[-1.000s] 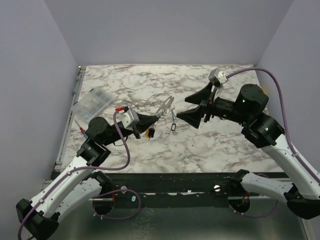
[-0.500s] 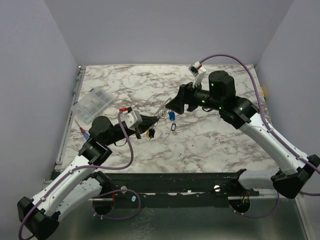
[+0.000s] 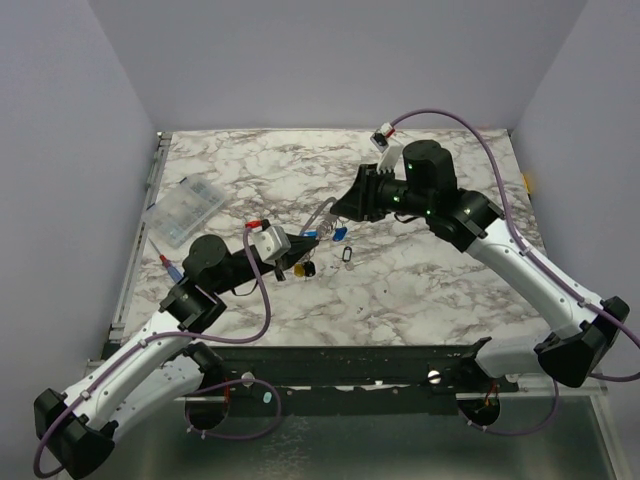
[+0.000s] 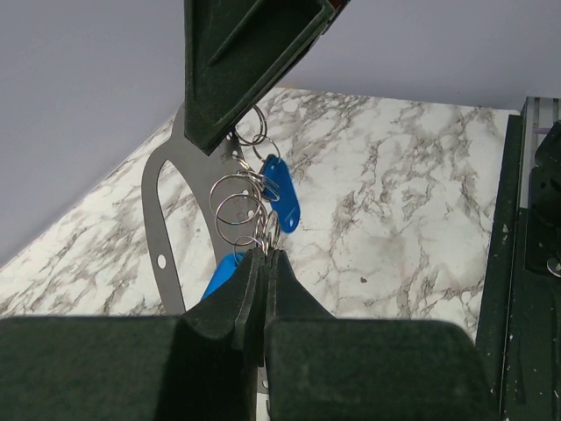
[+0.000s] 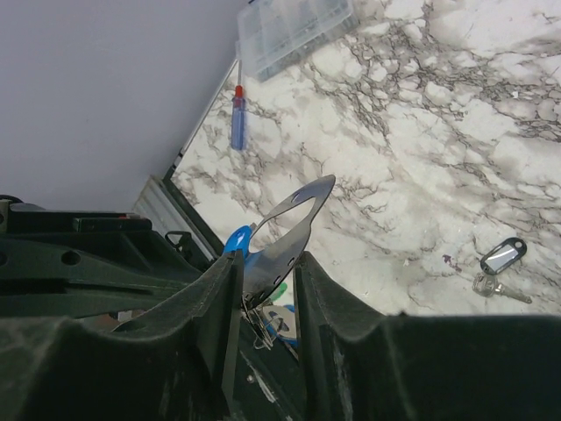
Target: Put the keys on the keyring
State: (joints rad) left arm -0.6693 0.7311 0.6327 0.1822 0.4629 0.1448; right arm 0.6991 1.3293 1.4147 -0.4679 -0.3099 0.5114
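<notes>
Keyring (image 4: 235,209) bunch with the blue keys (image 4: 282,191) hangs above the counter (image 3: 420,290), left gripper (image 4: 263,259) pinched tight on its loops. Right gripper (image 5: 263,272) has its jaws either side of the flat metal plate (image 5: 294,210); can't tell if it's actually biting. My worry: if the arms pull differently, the loops could yank free and drop everything beside that loose key (image 5: 501,257).

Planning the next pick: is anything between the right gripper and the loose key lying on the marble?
Yes. A flat metal plate sits between the right gripper's fingers, so that would likely have to be let go first. The loose key lies apart on the marble, with nothing visible over it, though a small black-framed tag is right against it.
</notes>
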